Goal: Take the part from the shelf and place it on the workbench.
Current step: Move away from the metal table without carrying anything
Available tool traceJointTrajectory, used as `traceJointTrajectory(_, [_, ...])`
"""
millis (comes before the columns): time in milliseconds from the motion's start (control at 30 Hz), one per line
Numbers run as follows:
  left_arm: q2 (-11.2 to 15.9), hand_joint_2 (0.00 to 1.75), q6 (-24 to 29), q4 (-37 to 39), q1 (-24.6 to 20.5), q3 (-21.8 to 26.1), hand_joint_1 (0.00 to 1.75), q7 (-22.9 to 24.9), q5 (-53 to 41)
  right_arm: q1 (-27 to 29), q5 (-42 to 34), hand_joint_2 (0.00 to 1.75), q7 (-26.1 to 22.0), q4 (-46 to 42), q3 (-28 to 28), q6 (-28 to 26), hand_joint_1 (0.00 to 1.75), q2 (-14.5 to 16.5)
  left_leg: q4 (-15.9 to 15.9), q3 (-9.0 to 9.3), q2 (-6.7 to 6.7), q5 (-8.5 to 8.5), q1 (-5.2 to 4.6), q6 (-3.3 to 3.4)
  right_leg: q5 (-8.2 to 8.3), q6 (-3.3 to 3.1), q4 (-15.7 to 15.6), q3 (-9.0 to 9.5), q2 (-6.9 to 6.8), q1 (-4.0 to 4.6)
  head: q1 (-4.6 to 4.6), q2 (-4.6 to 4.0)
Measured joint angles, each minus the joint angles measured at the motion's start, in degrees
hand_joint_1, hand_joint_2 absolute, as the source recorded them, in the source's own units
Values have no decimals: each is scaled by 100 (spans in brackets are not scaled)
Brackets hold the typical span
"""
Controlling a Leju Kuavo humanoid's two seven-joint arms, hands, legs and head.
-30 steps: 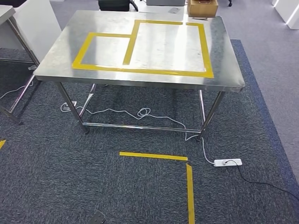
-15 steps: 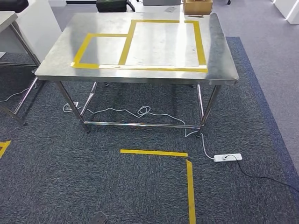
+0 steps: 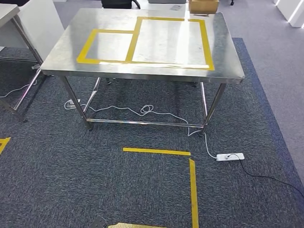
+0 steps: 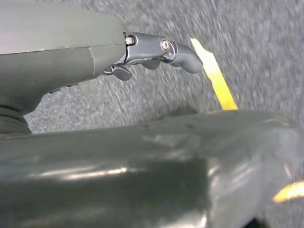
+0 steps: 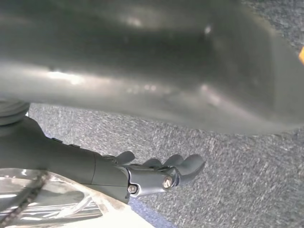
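Head view gives me the steel workbench (image 3: 229,57) just ahead, its yellow-taped squares (image 3: 168,40) bare, so placing is not done. Left wrist view: left hand (image 4: 157,50) holds nothing, fingers loosely extended. Right wrist view: right hand (image 5: 157,173) likewise grips nothing, a clear plastic bag (image 5: 46,202) lies beside it, and I cannot tell where the part is.

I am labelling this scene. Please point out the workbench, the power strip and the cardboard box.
workbench (image 3: 229,52), head view, bare steel top.
power strip (image 3: 230,156), head view, middle of casing.
cardboard box (image 3: 203,5), head view, front face.
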Motion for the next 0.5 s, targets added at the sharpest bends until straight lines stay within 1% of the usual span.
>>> traceJointTrajectory(33, [-4, 0, 1, 0, -6, 0, 0, 0, 1, 0, 1, 0, -1, 0, 0, -1, 0, 0, -5, -41, 7, 39, 4, 22, -233, 22, 338, -145, 7, -12, 13, 0])
traceJointTrajectory(67, [-6, 0, 2, 0, -8, 0, 0, 0, 2, 1, 2, 0, -1, 0, 0, -1, 0, 0, 0, -92, 7, 72, 1, 36, -470, 42, 748, -297, 9, -17, 27, 0])
traceJointTrajectory(100, [-8, 0, 2, 0, -6, 0, 0, 1, 2, 2, 3, 0, 0, 0, 0, -1, 0, -3, 8, -143, 9, 104, -3, 36, -648, 59, 1124, -428, 9, -20, 30, 0])
traceJointTrajectory(133, [-9, 0, 2, 0, -3, 0, 0, 1, 2, 7, 6, 0, 0, 0, 0, -1, 0, -5, 17, -190, 11, 134, -6, 32, -733, 71, 1354, -487, 9, -20, 29, 0])
traceJointTrajectory(167, [-9, 0, 2, 0, 0, 0, 0, 1, 2, 12, 12, 0, 0, 0, 0, 0, 0, -6, 29, -231, 11, 158, -7, 24, -698, 74, 1342, -426, 8, -20, 29, 0])
traceJointTrajectory(200, [-10, 0, 2, 0, 0, 0, 0, 1, 2, 15, 18, 0, 0, 0, 0, 1, 0, -6, 45, -266, 11, 177, -6, 15, -569, 71, 1094, -247, 8, -21, 28, 0])
traceJointTrajectory(233, [-11, 0, 2, 0, -2, 0, 0, 1, 2, 13, 26, 0, -1, -1, 0, 1, 0, -7, 66, -294, 11, 191, -5, 3, -396, 63, 670, 26, 7, -22, 29, 0])
traceJointTrajectory(267, [-12, 0, 3, 0, -5, 0, 0, 1, 2, 3, 31, 0, -1, -1, 0, 1, 0, -8, 91, -318, 10, 202, -14, -17, -280, 51, 215, 297, 8, -19, 32, 0])
traceJointTrajectory(300, [-11, 0, 4, 0, -8, 0, 0, 1, 2, -6, 33, 0, -1, -2, 0, 1, 0, -8, 116, -336, 10, 210, -26, -39, -197, 26, -133, 492, 12, -15, 26, 0])
traceJointTrajectory(333, [-9, 0, 7, 0, -12, 0, 0, 1, 2, -13, 35, 0, -1, -2, 0, 1, 0, -9, 134, -350, 9, 223, -36, -69, -167, -1, -338, 598, 16, -9, 22, 0])
traceJointTrajectory(367, [-7, 0, 10, 0, -15, 0, 0, 0, 1, -16, 36, 0, -1, -2, 0, 2, 0, -8, 144, -359, 8, 239, -42, -102, -175, -31, -395, 613, 18, 2, 17, 0])
traceJointTrajectory(433, [-3, 0, 14, 0, -12, 1, 0, -1, 0, -5, 36, 0, 1, -2, 0, 4, 0, -8, 158, -374, 4, 261, -29, -166, -117, -110, -390, 579, 8, 6, 15, 0])
traceJointTrajectory(467, [0, 0, 14, 0, -5, 2, 0, -2, -1, -3, 36, 0, 1, -2, 0, 4, 0, -7, 217, -400, -3, 197, -21, -199, -85, -156, -395, 559, -1, 1, 9, 0])
traceJointTrajectory(500, [2, 0, 15, 0, 1, 2, 0, -1, -1, -1, 36, 0, 2, -2, 0, 5, 0, -7, 376, -461, -9, 51, -12, -231, -48, -202, -405, 542, -10, -8, -2, 0])
